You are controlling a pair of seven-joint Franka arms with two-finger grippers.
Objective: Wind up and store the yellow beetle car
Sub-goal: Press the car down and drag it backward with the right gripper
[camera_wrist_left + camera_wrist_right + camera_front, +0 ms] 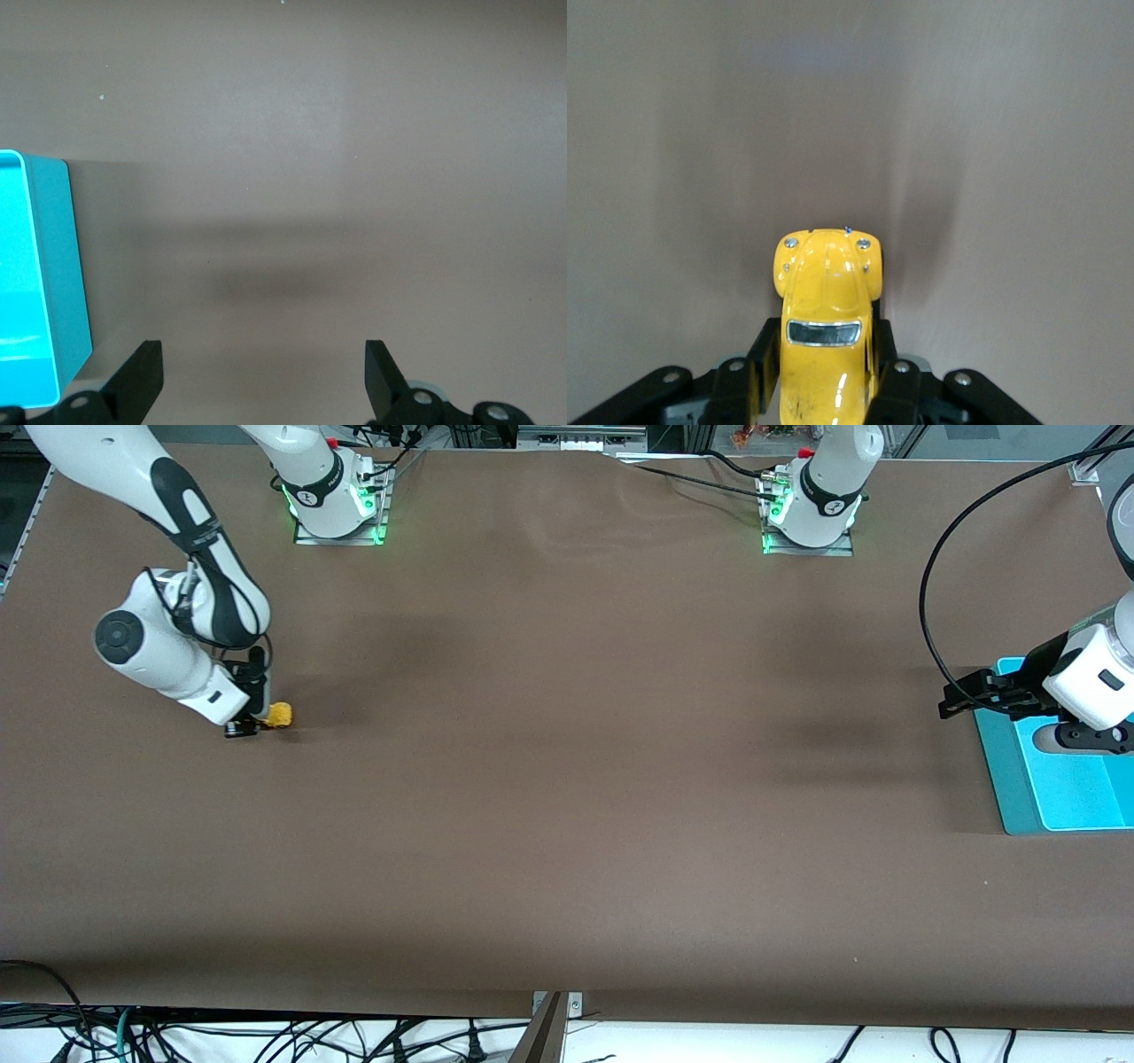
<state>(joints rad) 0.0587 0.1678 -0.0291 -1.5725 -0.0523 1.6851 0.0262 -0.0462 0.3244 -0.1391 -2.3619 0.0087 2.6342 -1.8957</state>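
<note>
The right gripper (252,724) is down at the table (567,779) near the right arm's end, its two fingers (764,359) pressed against the flanks of the yellow beetle car (278,715), pinching it. In the right wrist view the car (826,328) sits lengthwise between the fingers with its rounded nose pointing away from the wrist, which suits dragging it backward along the table to load a pull-back spring; judging by the task, that winding is the step in hand. Whether the wheels are touching the brown surface cannot be told, though the car looks low enough to be rolling on it.

Well apart, toward the left arm's end of the table, the left gripper (979,695) waits with its fingers (142,376) spread wide, hanging over the table just beside the edge of a turquoise tray (1010,779). That tray is probably where the car will be stored, so the left arm appears stationed to receive or place it there.
</note>
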